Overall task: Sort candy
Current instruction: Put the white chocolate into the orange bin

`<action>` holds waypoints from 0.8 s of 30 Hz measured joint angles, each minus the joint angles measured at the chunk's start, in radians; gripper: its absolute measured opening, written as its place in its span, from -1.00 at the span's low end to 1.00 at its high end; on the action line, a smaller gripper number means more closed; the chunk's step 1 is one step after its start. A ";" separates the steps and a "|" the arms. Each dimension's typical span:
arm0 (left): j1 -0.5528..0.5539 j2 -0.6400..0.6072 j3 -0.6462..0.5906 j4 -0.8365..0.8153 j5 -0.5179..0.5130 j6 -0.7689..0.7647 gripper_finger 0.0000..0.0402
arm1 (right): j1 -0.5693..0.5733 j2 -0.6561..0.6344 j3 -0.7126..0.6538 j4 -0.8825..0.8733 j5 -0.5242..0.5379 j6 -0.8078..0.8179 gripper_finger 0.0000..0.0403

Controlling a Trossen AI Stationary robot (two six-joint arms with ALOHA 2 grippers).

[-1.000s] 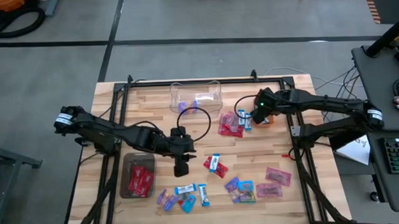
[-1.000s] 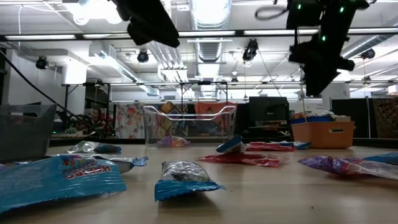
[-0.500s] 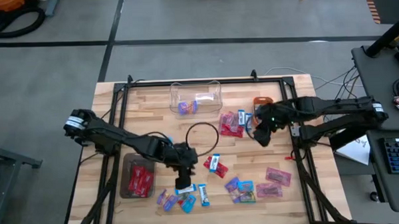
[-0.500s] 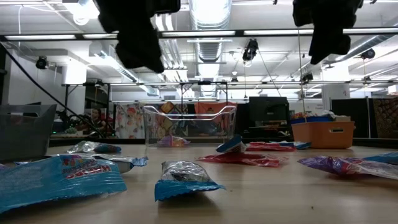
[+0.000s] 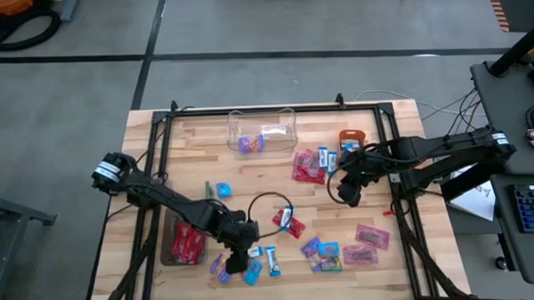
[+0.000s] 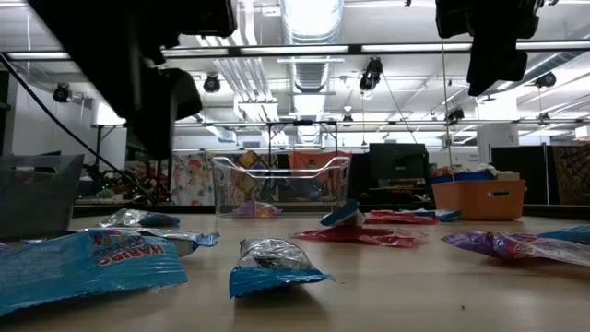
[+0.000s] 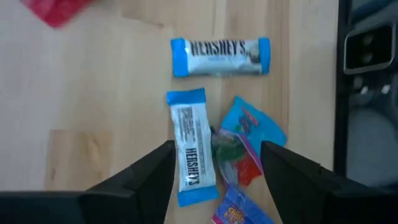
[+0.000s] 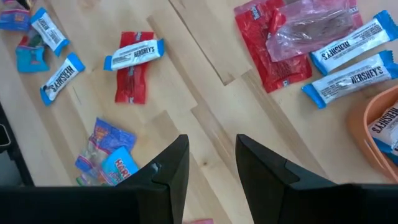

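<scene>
The table (image 5: 404, 252) is pale wood planks, matt, grain showing. The candy (image 7: 221, 56) wears glossy, crinkled wrappers — foil-like. A clear plastic box (image 5: 263, 129) stands near the far edge — smooth. An orange bowl (image 8: 379, 127) looks plastic.

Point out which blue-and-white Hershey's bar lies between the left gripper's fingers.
The bar lying lengthwise between the open left gripper fingers, beside a blue gummy packet. The other bar lies crosswise, farther ahead.

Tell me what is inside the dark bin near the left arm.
The dark bin holds red candy packets; whatever lies beneath them is covered.
</scene>
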 joint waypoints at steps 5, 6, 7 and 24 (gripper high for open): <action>-0.041 0.027 0.000 -0.002 -0.079 -0.002 0.09 | 0.002 0.001 -0.001 -0.009 0.000 0.007 -0.39; -0.044 0.033 0.000 -0.003 -0.097 -0.004 0.09 | 0.002 0.001 -0.001 -0.009 0.004 0.005 -0.39; -0.048 0.040 0.000 -0.004 -0.114 -0.005 0.09 | 0.002 0.001 -0.001 -0.008 0.012 0.001 -0.39; -0.062 0.119 0.000 -0.008 -0.148 -0.020 0.09 | 0.002 0.001 -0.061 -0.007 0.105 -0.006 -0.39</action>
